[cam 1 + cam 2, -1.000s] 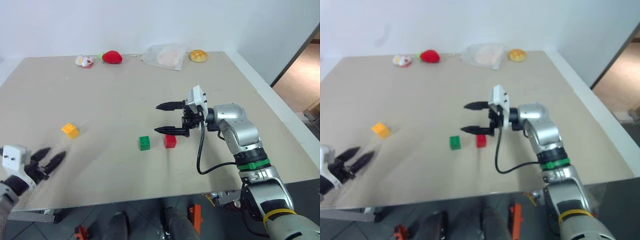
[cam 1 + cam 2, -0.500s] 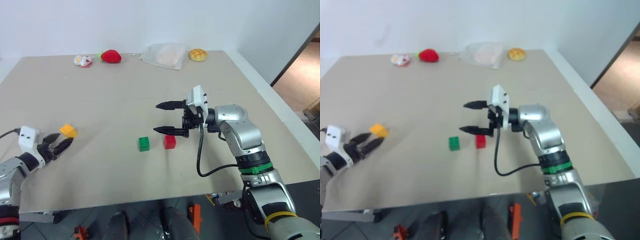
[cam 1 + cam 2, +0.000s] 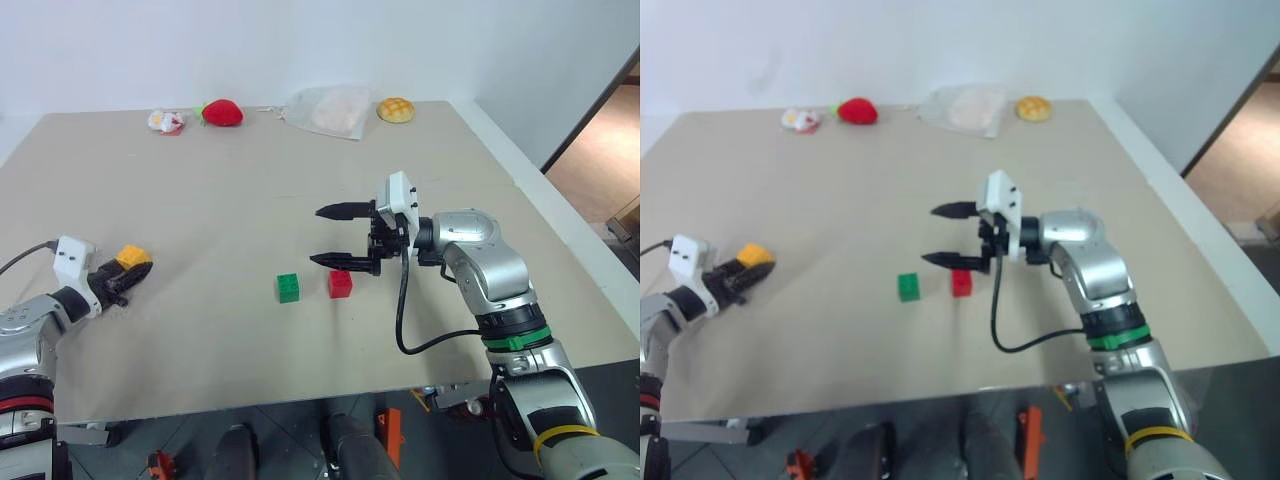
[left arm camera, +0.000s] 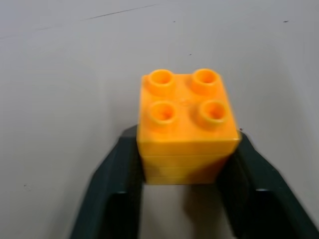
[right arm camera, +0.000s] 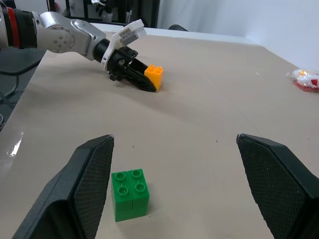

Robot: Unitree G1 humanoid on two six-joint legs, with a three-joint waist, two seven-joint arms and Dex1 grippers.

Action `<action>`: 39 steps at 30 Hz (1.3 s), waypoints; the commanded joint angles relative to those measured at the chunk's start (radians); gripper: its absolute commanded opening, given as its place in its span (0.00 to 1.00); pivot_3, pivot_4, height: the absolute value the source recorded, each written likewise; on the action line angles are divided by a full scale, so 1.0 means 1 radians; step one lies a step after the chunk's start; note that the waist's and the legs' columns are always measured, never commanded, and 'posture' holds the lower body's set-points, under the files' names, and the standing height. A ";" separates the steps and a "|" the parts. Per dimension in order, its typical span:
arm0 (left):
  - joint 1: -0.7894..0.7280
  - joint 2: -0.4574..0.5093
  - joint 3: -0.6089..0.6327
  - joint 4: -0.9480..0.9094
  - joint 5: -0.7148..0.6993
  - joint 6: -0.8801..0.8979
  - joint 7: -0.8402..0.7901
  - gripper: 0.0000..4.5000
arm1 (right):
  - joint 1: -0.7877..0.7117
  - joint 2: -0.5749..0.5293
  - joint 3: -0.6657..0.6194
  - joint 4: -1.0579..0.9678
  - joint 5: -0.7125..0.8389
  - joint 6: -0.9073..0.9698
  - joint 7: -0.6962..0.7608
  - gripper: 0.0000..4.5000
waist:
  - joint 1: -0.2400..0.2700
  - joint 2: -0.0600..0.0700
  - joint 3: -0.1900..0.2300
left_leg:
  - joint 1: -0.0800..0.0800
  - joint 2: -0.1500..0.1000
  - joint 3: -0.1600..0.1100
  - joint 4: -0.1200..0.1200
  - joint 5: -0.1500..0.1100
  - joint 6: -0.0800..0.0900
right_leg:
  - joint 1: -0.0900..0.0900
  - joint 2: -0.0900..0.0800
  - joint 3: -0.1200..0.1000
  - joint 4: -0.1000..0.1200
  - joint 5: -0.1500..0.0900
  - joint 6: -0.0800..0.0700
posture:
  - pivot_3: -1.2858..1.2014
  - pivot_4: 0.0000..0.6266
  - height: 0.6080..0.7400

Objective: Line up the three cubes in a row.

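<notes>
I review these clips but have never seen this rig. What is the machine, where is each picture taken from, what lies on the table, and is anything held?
It is a two-armed humanoid robot. Two pictures come from cameras in its head, looking down over the beige table; the other two from a camera on each wrist. The left end effector is shut on the yellow-orange cube. The right end effector is open, above the red cube, which sits beside the green cube. At the far edge lie a strawberry plush, a clear bag and a yellow bun.
</notes>
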 commanded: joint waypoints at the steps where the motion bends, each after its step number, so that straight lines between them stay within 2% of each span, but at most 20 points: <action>1: 0.030 0.012 -0.026 -0.068 0.017 -0.010 -0.020 0.30 | -0.004 -0.011 -0.030 -0.021 0.013 -0.010 -0.002 0.91 | 0.000 0.000 0.000 | 0.000 0.000 0.000 0.000 0.000 0.000 | 0.000 0.000 0.000 0.000 0.000 0.000 | 0.52 0.24 1.00; 9: 0.043 -0.010 -0.243 -0.436 0.004 0.088 -0.167 0.30 | -0.023 -0.031 -0.033 0.009 0.010 -0.016 0.016 0.91 | 0.010 0.000 0.000 | -0.001 0.000 0.001 0.001 0.000 0.000 | 0.001 -0.001 0.000 0.000 0.000 0.000 | 0.52 0.24 1.00; 12: 0.021 -0.019 -0.304 -0.508 -0.019 0.143 -0.222 0.30 | -0.014 -0.051 -0.041 0.005 0.012 -0.011 0.020 0.91 | 0.006 0.000 0.000 | -0.001 0.000 0.001 0.001 0.000 0.000 | 0.001 0.000 0.001 0.000 0.000 0.000 | 0.52 0.24 1.00; 23: -0.086 -0.055 -0.399 -0.369 0.024 0.114 -0.312 0.30 | 0.105 -0.186 -0.121 -0.081 0.060 0.073 0.019 0.91 | -0.003 0.000 0.000 | 0.000 0.000 0.000 0.001 0.000 0.000 | 0.001 0.001 0.001 0.000 0.000 0.000 | 0.52 0.24 1.00; 29: -0.127 -0.081 -0.386 -0.269 0.023 0.106 -0.319 0.30 | 0.139 -0.198 -0.134 -0.126 0.067 0.102 -0.015 0.91 | 0.000 0.000 0.000 | 0.000 0.000 0.000 0.003 0.000 0.000 | 0.001 0.001 0.001 0.001 0.000 0.001 | 0.52 0.24 1.00; 39: -0.089 -0.053 -0.384 -0.334 0.006 0.122 -0.360 0.30 | 0.139 -0.204 -0.142 -0.143 0.079 0.125 -0.024 0.91 | 0.000 0.000 0.000 | 0.000 0.000 0.000 0.003 0.000 0.000 | 0.001 0.001 0.002 0.001 0.001 0.001 | 0.52 0.24 1.00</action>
